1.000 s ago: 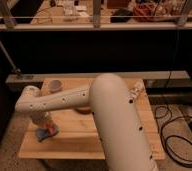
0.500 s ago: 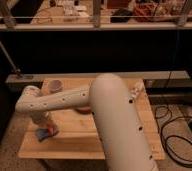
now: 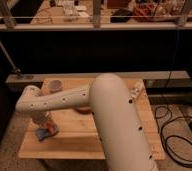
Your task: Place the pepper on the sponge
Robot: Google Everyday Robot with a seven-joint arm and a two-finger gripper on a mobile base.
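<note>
White arm (image 3: pixel 64 99) crosses before the pink cup (image 3: pixel 55 85), its closed claw (image 3: pixel 44 123) seemingly gripping the pepper (image 3: pixel 49 122) over the sponge (image 3: pixel 47 134).

wooden table (image 3: pixel 74 141) on speckled floor (image 3: pixel 1 150), black cables (image 3: pixel 162 131) right, dark wall (image 3: pixel 89 55) behind.

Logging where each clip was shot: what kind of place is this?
Probably a lab or workshop: wooden table, floor cables, railing behind. The gripper hangs low over the sponge.
</note>
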